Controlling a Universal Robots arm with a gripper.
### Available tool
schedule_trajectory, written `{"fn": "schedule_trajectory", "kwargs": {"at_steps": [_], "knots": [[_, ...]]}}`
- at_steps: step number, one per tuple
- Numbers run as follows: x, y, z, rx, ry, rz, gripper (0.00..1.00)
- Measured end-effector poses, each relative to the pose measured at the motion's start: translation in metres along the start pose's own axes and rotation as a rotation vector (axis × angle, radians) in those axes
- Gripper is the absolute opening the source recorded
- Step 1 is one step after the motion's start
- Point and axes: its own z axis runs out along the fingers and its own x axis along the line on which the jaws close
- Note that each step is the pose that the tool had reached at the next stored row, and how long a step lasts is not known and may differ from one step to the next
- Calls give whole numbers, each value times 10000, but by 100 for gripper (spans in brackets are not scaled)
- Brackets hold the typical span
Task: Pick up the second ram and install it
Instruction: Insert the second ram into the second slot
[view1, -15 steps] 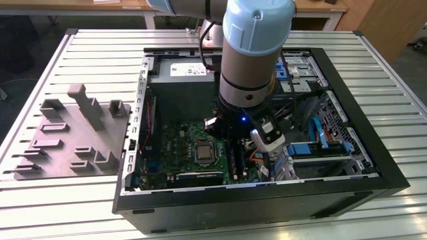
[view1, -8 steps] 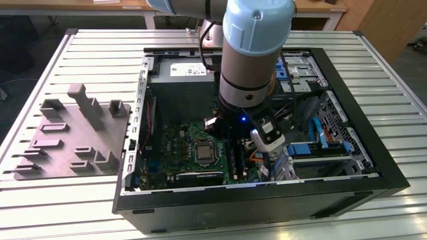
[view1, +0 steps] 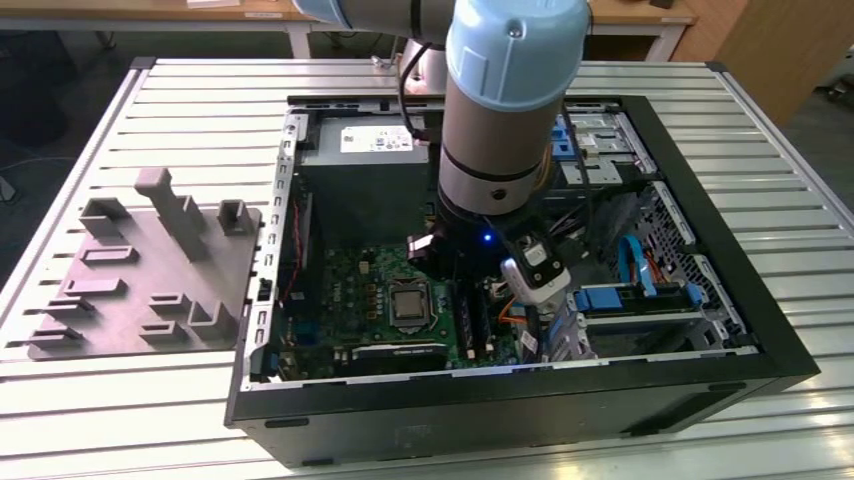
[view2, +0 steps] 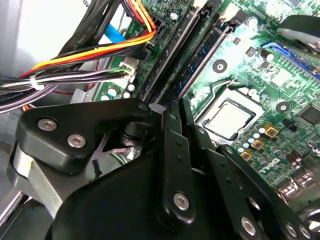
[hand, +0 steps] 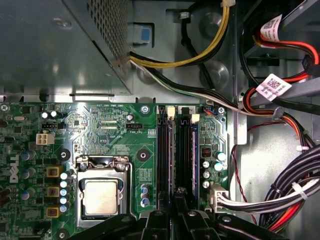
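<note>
My gripper (view2: 172, 106) is down inside the open computer case, over the long black sockets (hand: 163, 155) of the green motherboard (hand: 110, 125). The second ram (view2: 202, 62), a narrow dark stick with bluish chips, stands edge-up in a socket beside the processor (hand: 100, 197). It runs straight into the thin gap between my fingers (view2: 167, 150). The fingers are drawn close together on its near end. In the first wrist view the gripper (hand: 176, 214) sits right over the socket rows. In the exterior view the arm (view1: 514, 100) only partly hides the gripper and the stick.
The grey power supply (view1: 367, 150) sits at the back of the case (view1: 534, 400). Cable bundles (hand: 280, 195) and a blue drive bay (view1: 627, 300) crowd the side next to the sockets. A grey fixture block (view1: 147, 270) lies on the slatted table at the exterior view's left.
</note>
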Motion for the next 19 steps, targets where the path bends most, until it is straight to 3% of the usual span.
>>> {"fn": "schedule_trajectory", "kwargs": {"at_steps": [6,16,19], "knots": [[-2,6,-123,-2,-1,0,19],[-9,19,-428,-2,-1,0,19],[-9,20,-437,1,-1,-1,19]]}}
